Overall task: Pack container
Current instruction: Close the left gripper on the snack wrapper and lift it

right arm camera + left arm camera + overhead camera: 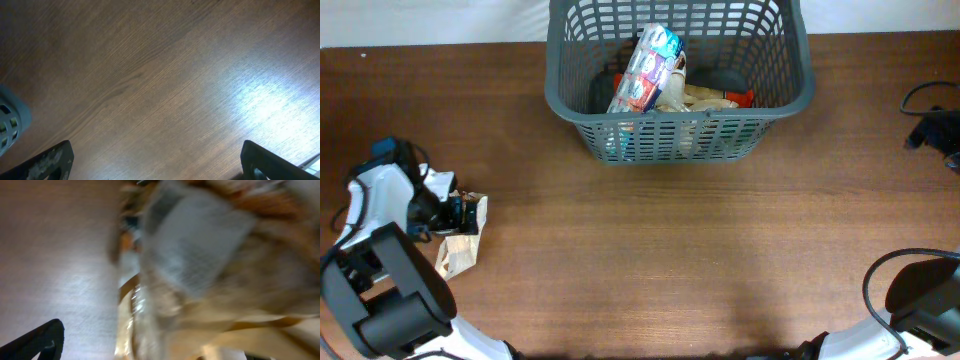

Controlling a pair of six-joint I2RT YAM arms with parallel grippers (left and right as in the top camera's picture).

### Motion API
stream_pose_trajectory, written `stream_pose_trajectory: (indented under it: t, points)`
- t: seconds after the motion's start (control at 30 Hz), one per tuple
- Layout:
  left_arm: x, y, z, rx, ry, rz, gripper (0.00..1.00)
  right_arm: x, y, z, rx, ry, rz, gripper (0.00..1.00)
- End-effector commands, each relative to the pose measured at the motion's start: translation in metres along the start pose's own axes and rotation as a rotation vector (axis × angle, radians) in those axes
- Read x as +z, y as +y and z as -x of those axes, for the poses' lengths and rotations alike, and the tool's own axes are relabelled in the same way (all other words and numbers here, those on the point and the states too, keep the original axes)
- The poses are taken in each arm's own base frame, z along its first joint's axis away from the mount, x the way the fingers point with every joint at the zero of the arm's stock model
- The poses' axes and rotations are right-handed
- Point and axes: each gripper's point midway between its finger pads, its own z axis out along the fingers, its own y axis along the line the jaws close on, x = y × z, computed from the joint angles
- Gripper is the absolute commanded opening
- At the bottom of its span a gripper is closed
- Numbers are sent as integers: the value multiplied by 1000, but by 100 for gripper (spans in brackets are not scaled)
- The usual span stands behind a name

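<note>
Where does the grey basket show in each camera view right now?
Overhead: basket top centre, packets inside.
Left wrist: not in it; a blurred packet fills most of the view.
Right wrist: only its slotted corner, at the left edge.
Shared landmark: the brown wooden table.

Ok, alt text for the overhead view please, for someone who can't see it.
A dark grey lattice basket sits at the far middle of a brown wooden table, holding several packets. At the left edge, the left claw is at a tan packet.
</note>
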Motion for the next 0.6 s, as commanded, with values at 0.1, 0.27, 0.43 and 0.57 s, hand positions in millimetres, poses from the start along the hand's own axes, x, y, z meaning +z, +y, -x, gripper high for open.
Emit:
stream_pose_trajectory:
  t: [0.1, 0.27, 0.43, 0.57]
  points:
    - [17, -26, 10, 67, 27, -13, 99, -4, -1, 0, 12, -11, 0, 99]
    - [24, -27, 10, 68, 42, -18, 99, -4, -1, 0, 12, -12, 0, 99]
    - [31, -27, 8, 61, 66, -26, 99, -4, -1, 0, 12, -11, 0, 99]
    - [35, -28, 5, 36, 77, -28, 99, -4, -1, 0, 12, -12, 0, 99]
